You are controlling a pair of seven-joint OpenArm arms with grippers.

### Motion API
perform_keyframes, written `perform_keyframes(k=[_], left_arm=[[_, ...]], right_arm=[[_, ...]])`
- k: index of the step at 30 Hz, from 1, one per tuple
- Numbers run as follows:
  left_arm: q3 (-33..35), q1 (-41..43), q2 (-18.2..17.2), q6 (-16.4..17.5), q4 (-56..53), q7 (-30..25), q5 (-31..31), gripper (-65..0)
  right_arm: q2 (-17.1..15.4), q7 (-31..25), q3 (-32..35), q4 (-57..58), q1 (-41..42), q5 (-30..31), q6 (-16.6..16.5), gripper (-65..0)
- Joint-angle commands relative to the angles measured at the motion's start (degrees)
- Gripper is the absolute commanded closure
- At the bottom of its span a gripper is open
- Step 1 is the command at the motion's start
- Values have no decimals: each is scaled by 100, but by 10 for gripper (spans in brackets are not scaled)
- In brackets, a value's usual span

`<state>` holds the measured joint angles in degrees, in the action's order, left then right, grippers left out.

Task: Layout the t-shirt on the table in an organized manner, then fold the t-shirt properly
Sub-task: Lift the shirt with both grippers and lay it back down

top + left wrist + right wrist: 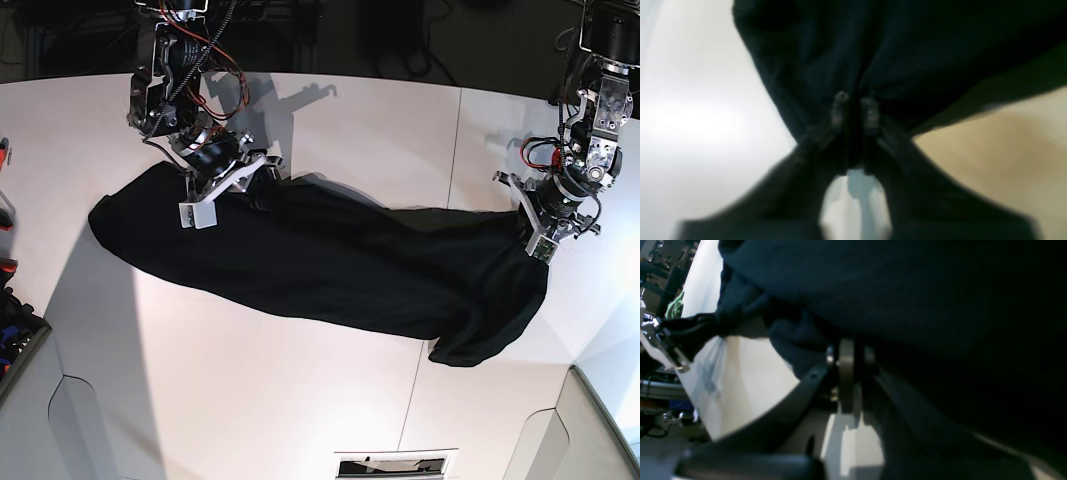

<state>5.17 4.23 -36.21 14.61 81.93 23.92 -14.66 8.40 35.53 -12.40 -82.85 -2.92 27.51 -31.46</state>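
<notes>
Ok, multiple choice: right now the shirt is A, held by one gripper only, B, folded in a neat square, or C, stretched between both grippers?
C: the left gripper and right gripper each pinch an end of the t-shirt, which is pulled long across the table.

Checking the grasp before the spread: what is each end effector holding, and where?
Both grip the t-shirt: the left end effector pinches bunched fabric at one end, the right end effector at the opposite end.

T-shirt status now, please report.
Left gripper shut on t-shirt. Right gripper shut on it too. Shirt stretched across table, not folded. Nothing in the way.
</notes>
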Motion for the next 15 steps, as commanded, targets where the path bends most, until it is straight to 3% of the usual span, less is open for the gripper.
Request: perform_keyframes(k=[1, 4, 8, 15], left_arm=[[-61, -160, -179, -46, 61, -31, 81, 0], [-140, -251, -448, -90, 168, 31, 74, 0], [-636, -251, -730, -553, 560, 74, 72, 0], [-1543, -299, -765, -348, 999, 280, -157, 0]], right_arm=[[20, -20, 4, -275, 66, 205, -50, 0], [17, 389, 4, -986, 63, 341, -50, 0], [-85, 785, 4, -1989, 66, 339, -48, 0], [-407, 804, -15, -2861, 63, 334, -46, 0]])
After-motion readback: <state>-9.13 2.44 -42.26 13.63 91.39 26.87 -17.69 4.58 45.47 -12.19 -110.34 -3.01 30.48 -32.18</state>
